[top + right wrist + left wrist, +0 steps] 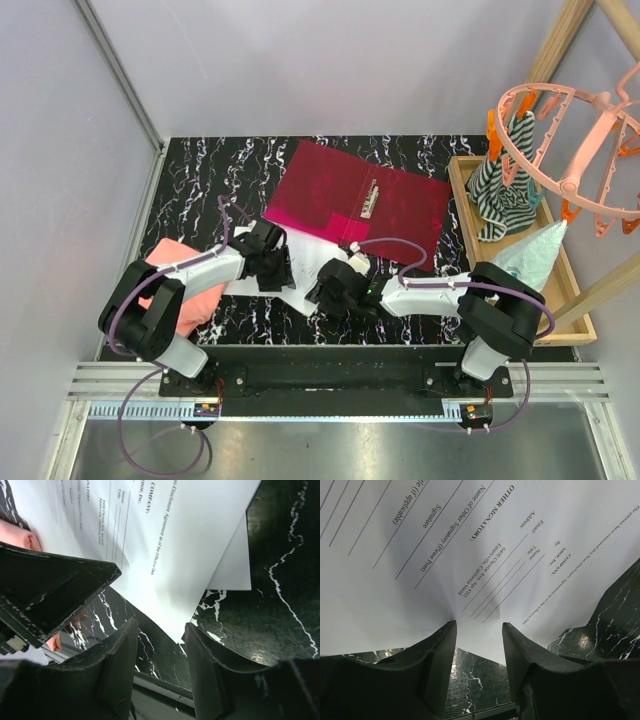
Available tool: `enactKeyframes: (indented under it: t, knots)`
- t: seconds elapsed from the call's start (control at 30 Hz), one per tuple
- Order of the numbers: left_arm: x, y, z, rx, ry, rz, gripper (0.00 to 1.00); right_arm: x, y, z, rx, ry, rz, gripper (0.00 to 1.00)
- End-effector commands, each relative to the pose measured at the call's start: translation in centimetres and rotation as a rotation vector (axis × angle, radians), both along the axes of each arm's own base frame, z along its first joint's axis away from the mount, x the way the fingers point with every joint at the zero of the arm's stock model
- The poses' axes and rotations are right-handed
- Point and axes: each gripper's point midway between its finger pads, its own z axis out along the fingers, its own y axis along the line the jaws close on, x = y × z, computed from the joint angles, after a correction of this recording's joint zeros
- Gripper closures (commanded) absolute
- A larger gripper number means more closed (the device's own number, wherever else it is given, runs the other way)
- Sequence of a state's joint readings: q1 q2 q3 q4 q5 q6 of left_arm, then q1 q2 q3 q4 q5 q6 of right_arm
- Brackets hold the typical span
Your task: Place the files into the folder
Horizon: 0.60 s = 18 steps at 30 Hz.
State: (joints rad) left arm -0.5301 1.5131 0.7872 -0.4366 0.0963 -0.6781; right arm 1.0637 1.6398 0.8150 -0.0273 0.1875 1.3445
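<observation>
1. A pink folded cloth (205,300) lies at the left edge of the dark marbled tabletop (200,190), partly under the left arm.
2. The left gripper (479,625) reaches low over the near middle. Its fingers (442,660) are apart, with bare tabletop showing in the gap. The printed sheet's near edge bows up off the surface right at their tips.
3. The files (395,605) sit on the tabletop between the two grippers, just in front of the folder. The top sheet is raised, and a second sheet lies flat beneath it.
4. The right gripper (160,627) faces the left one from just beside it. Its fingers are spread too, and the lifted sheet's corner hangs just above the gap, unclamped.
5. The folder (400,205) lies open and flat behind both grippers, with its metal clip (372,197) along the fold.
6. A wooden tray (462,200) at the far right sits below a hanging striped cloth (505,195).
</observation>
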Motion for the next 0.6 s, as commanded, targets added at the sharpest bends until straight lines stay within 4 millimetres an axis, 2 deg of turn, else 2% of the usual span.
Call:
enactKeyframes:
  t: [0.0, 0.23, 0.3, 0.4, 0.57]
  knots:
    - [0.7, 0.3, -0.6, -0.007, -0.042, 0.075, 0.52, 0.9, -0.8, -0.4, -0.038, 0.006, -0.128, 0.49]
    - [0.0, 0.4, -1.2, -0.017, -0.024, 0.078, 0.53, 0.1, -1.1, -1.0, -0.132, 0.029, -0.141, 0.47]
    - [-0.3, 0.5, -1.3, -0.020, -0.018, 0.076, 0.53, 0.1, -1.2, -1.4, -0.145, 0.026, -0.143, 0.41]
    - [-0.7, 0.5, -1.2, -0.028, -0.017, 0.076, 0.53, 0.4, -0.8, -1.4, -0.137, 0.012, -0.136, 0.37]
    - [-1.0, 0.7, -0.7, -0.032, -0.025, 0.071, 0.53, 1.0, 0.5, -0.9, -0.100, -0.011, -0.122, 0.36]
